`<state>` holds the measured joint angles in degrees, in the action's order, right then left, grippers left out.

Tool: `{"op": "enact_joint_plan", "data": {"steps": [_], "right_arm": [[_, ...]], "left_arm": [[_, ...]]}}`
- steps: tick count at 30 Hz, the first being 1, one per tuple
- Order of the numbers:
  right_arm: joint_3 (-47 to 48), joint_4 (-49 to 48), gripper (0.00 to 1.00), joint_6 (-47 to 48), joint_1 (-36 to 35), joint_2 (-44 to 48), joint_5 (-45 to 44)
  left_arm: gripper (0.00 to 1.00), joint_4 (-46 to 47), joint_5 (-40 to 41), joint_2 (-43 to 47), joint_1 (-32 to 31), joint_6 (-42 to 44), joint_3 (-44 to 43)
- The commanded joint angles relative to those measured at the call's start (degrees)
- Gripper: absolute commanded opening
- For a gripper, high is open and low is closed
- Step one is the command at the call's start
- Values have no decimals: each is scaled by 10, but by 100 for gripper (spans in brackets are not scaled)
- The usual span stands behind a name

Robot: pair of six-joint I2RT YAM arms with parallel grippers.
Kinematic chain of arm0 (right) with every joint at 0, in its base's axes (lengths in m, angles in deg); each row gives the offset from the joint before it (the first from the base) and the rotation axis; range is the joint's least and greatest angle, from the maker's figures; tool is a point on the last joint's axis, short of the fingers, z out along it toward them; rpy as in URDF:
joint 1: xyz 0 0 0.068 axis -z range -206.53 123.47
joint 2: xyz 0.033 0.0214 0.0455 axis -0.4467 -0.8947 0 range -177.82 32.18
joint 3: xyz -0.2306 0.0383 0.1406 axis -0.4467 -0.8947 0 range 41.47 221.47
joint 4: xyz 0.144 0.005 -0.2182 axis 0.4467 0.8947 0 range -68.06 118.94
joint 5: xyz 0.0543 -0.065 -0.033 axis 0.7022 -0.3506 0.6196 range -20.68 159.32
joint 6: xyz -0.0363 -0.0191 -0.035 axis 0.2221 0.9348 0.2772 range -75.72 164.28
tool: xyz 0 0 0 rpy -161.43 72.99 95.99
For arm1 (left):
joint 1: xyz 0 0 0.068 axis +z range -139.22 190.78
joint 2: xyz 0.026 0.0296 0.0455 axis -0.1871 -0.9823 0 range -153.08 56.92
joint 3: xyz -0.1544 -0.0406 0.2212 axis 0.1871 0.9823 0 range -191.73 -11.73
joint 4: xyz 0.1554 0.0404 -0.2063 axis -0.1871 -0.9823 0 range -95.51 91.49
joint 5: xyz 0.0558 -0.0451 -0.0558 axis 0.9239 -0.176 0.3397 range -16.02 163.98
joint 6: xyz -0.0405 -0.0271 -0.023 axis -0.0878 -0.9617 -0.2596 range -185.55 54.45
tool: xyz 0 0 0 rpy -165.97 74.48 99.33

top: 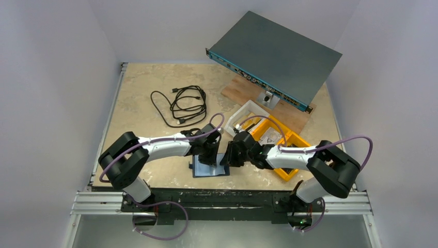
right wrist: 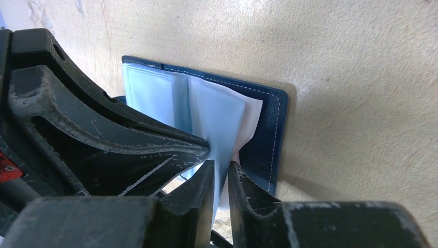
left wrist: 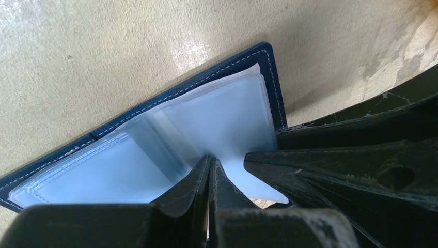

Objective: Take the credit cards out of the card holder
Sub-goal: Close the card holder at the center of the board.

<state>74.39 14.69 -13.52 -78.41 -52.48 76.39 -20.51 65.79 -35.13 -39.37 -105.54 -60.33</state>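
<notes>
The right (right wrist: 221, 181) gripper has a clear sleeve of the open holder (top: 212, 166) between its fingers, and the left gripper's shut tips rest on the sleeve; next, sliding a card out needs care.

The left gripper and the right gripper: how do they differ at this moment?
1. The left gripper has its jaws fully together; the right gripper keeps a narrow gap.
2. The left gripper rests its shut tips on a clear sleeve of the card holder; the right gripper has a pale sheet between its fingers.

Both are black, scratched, and low over the open holder on the table.
</notes>
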Motion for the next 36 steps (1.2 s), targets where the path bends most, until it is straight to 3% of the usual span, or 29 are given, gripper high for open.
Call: {"op": "enact_joint_plan", "data": {"steps": [1,6,8,13,19,24,36], "right_arm": [[21,19,20,9,-4,29,-15],[10,68,37,-1,-3,71,-53],[6,72,43,-2,-3,81,-65],[-1,85,44,-6,-2,71,-67],[-17,43,56,-13,4,54,-52],[-21,17,58,-17,8,38,-35],[-36,-56,59,-31,13,3,30]], "left_arm": [[0,16,-7,2,5,-11,6],[0,-21,5,49,17,-7,1],[6,-41,16,79,24,-6,4],[10,-87,44,136,56,-2,27],[6,-99,55,150,93,3,62],[0,-99,74,118,97,-4,67],[0,-70,84,68,97,-9,78]]}}
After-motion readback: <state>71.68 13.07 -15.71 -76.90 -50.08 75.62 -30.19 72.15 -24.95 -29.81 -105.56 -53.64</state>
